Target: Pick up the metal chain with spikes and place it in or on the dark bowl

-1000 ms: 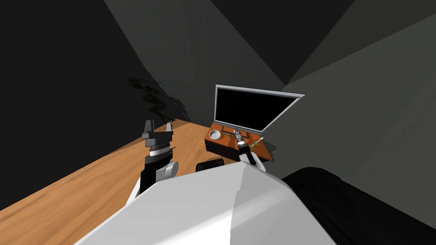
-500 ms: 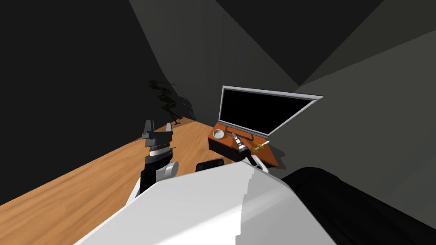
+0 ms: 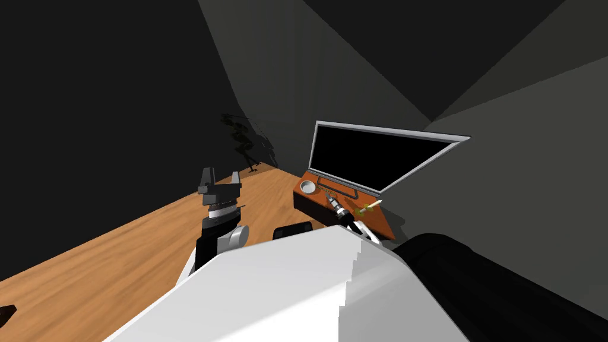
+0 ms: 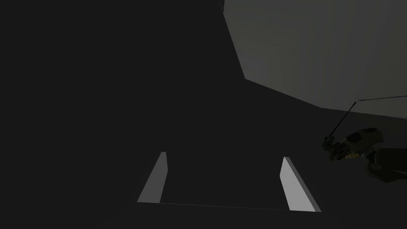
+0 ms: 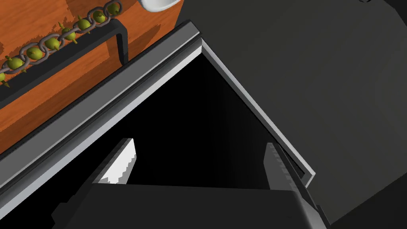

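As the head camera turns, the right gripper (image 5: 198, 143), fingers spread and empty, faces the black screen (image 5: 190, 119), leaving the spiked chain (image 5: 52, 42) ungrasped on the orange stand (image 5: 59, 87).

The right tool (image 5: 199, 143), fingers spread, points at the black screen (image 5: 190, 119), whose grey frame (image 5: 119, 95) stands close ahead and bars the way. Beside it the chain (image 5: 59, 39) lies along the screen's dark foot bar (image 5: 71, 55) on the counter (image 5: 28, 20), uncovered from above. The bowl (image 3: 307, 186) near its end is likewise uncovered.
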You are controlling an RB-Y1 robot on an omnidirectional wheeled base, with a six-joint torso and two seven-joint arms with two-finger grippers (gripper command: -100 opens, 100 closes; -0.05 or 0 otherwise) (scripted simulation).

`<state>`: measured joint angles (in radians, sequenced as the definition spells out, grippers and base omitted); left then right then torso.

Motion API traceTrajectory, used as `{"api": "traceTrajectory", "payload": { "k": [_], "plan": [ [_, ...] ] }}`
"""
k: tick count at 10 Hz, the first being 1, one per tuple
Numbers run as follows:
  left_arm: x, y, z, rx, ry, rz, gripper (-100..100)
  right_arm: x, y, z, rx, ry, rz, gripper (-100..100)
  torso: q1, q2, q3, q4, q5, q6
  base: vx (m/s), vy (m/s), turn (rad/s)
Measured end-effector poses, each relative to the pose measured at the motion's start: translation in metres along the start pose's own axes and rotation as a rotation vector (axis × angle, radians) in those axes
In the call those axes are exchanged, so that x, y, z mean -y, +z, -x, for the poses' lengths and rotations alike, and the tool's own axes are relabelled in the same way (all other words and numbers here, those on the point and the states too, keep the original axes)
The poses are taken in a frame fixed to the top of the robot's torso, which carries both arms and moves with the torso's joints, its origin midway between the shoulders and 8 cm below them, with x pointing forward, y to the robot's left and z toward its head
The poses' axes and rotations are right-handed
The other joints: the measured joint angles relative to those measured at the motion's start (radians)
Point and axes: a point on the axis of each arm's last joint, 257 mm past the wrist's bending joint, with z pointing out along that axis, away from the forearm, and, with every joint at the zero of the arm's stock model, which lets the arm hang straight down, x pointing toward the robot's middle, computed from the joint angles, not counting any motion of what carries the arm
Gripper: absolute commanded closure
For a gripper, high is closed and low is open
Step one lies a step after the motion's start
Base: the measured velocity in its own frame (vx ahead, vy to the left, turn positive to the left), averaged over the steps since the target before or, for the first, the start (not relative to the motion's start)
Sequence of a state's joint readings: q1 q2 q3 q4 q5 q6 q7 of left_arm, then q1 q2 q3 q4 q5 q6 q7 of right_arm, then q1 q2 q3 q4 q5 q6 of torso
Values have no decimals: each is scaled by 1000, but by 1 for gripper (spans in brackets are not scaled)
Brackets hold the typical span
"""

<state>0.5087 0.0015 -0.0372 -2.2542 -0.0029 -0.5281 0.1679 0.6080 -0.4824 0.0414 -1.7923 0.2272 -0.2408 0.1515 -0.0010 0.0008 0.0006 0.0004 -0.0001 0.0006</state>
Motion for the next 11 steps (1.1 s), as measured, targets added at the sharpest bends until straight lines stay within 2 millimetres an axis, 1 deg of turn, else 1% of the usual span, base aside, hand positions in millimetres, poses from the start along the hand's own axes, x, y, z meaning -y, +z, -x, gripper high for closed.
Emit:
{"api": "traceTrajectory", "payload": {
  "k": [1,3,5,6,8,9,11],
  "plan": [
    [0,0,0,0,0,0,0,16,0,-5,-26,-32,-30,-100,0,-1,0,0,0,-1,-8,17,318],
    [0,0,0,0,0,0,0,53,-15,-17,-88,-107,-103,-100,0,-1,0,0,0,0,-2,11,134],
    [0,0,0,0,0,0,0,82,-28,-25,-136,-167,-154,-100,0,-1,-1,0,0,0,1,4,64],
    [0,0,0,0,0,0,0,89,-31,-27,-145,-173,-168,-100,0,-1,-1,0,0,0,8,9,218],
    [0,0,0,0,0,0,0,118,-40,-31,-189,-226,-217,-100,0,-2,-1,0,0,0,17,4,152],
    [0,0,0,0,0,0,0,136,-49,-34,-221,-262,-248,-100,0,-2,-1,-1,0,0,21,-1,131],
    [0,0,0,0,0,0,0,160,-66,-42,-270,-320,-295,-100,0,-3,-2,-1,0,-1,26,3,167]
  ]
}}
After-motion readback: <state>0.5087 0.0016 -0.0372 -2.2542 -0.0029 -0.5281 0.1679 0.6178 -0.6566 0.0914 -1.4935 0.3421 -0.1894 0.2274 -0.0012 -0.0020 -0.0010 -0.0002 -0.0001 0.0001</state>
